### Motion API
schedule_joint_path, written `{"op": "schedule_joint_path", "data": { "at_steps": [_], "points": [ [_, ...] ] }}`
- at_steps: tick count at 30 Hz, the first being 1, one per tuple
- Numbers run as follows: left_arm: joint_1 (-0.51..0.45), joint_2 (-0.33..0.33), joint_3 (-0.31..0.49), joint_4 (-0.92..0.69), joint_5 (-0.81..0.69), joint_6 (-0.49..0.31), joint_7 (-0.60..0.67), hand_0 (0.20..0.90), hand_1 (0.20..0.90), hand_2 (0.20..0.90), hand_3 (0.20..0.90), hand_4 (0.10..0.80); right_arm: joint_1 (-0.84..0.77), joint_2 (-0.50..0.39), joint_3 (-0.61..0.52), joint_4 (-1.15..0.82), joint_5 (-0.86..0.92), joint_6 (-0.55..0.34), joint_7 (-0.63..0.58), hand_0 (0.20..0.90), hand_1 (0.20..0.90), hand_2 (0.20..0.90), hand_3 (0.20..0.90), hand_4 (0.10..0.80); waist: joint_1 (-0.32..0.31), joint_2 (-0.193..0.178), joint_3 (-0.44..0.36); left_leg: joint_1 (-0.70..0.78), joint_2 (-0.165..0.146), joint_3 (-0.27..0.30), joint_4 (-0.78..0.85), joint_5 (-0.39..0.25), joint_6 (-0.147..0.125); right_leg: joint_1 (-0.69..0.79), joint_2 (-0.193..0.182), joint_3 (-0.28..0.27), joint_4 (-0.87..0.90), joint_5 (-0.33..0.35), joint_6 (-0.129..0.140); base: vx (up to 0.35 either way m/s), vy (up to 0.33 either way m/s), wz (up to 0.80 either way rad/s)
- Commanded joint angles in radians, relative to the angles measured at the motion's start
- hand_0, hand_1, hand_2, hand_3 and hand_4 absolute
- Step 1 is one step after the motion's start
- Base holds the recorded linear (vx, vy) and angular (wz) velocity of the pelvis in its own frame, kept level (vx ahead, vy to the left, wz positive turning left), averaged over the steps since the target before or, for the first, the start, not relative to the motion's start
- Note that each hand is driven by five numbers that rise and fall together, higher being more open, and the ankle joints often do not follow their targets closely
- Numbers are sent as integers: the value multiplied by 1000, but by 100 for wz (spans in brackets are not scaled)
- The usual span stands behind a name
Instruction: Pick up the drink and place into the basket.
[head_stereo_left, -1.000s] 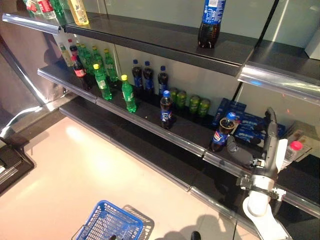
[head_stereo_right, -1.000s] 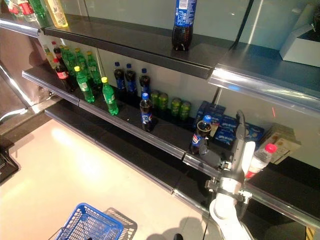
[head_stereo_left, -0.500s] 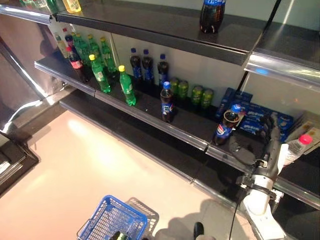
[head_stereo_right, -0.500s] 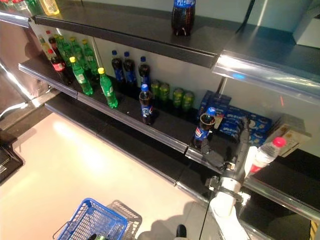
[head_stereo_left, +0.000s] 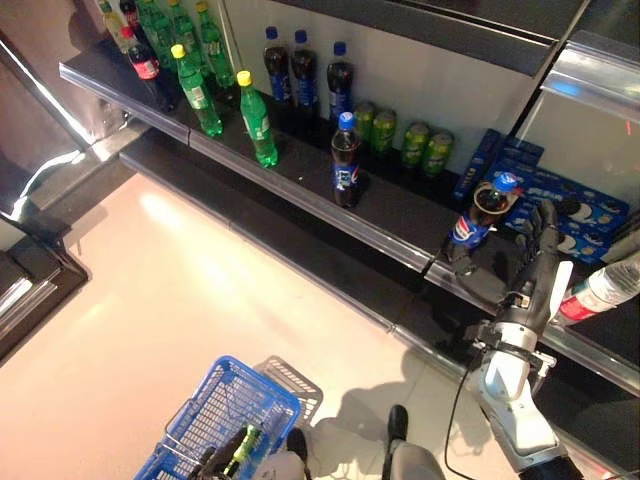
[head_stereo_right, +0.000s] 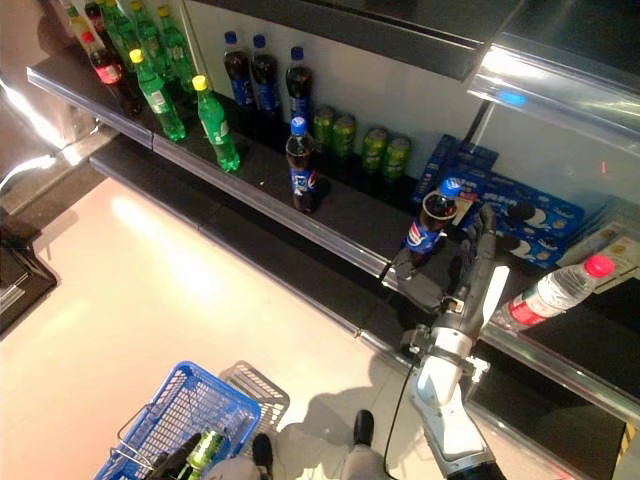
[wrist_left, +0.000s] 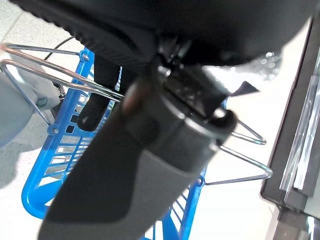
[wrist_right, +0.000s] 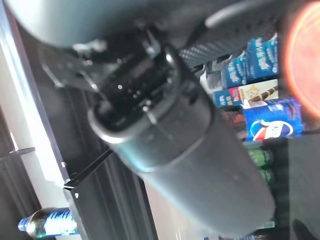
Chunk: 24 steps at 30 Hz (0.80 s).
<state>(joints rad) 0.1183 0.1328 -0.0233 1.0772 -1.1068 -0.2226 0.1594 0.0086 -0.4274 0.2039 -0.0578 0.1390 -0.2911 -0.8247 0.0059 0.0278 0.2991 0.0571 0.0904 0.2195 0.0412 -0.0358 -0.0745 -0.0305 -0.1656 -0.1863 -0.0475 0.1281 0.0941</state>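
**Right eye view: cola bottle stands just beside our right robot hand at the shelf's front edge**

Right eye view and left eye view agree: our right robot hand (head_stereo_right: 483, 250) reaches up over the front edge of the lower shelf (head_stereo_right: 340, 240), fingers straight and close together, thumb toward the cola bottle, back of the hand with its white cover toward the water bottle (head_stereo_right: 550, 295) standing upright. The drink, a cola bottle with a blue cap (head_stereo_right: 428, 224), stands tilted near the shelf's front edge, just beside the hand on the side toward the shelf's middle; we cannot tell whether they touch. Nothing is held in that hand.

Behind the hand, along the shelf's back, lie blue biscuit boxes (head_stereo_right: 540, 205). Further along the shelf stands another blue-capped cola bottle (head_stereo_right: 301, 168) near the front edge, with green cans (head_stereo_right: 372, 150) behind it and green bottles (head_stereo_right: 215, 125) beyond.

The blue basket (head_stereo_left: 215, 420) sits on the floor, well apart from the shelf, with something green inside. Our left robot hand (wrist_left: 150, 125) shows in the left wrist view over the basket's wire handles; we cannot tell its fingers' state.
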Motion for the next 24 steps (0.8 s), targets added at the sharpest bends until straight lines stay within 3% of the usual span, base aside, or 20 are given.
{"op": "schedule_joint_path", "data": {
  "at_steps": [1, 8, 15, 24],
  "points": [
    [33, -36, -19, -70, -15, -19, -37, 300, 300, 300, 200, 100, -110, -9, -40, -93, -7, -82, -67, 900, 900, 900, 900, 800, 14, -16, -3, -123, -5, -64, 187, -23, 32, 7, -51, -4, 171, -118, 3, 47, 2, 7],
    [26, -19, -21, -95, -2, 6, -42, 300, 300, 300, 200, 100, -203, -13, -75, -54, 54, -72, -108, 900, 900, 900, 900, 800, 38, -9, 32, -158, -5, -87, 229, -21, 27, 7, -59, -14, 178, -115, 1, 28, -8, 3],
    [-24, 9, -40, -133, -14, 31, -33, 300, 300, 300, 200, 100, -372, 27, -98, 18, 42, -68, -243, 900, 900, 900, 900, 800, 64, 4, 103, -238, -5, -121, 276, -9, 25, -42, -65, -22, 206, -108, -7, -73, -18, 8],
    [-42, 10, -45, -161, -18, 40, -23, 300, 300, 300, 200, 100, -421, 37, -104, 33, 58, -40, -274, 900, 900, 900, 900, 800, 70, 13, 135, -277, -4, -133, 303, 2, 25, -63, -68, -23, 223, -105, -13, -11, 1, 1]
  ]
}}
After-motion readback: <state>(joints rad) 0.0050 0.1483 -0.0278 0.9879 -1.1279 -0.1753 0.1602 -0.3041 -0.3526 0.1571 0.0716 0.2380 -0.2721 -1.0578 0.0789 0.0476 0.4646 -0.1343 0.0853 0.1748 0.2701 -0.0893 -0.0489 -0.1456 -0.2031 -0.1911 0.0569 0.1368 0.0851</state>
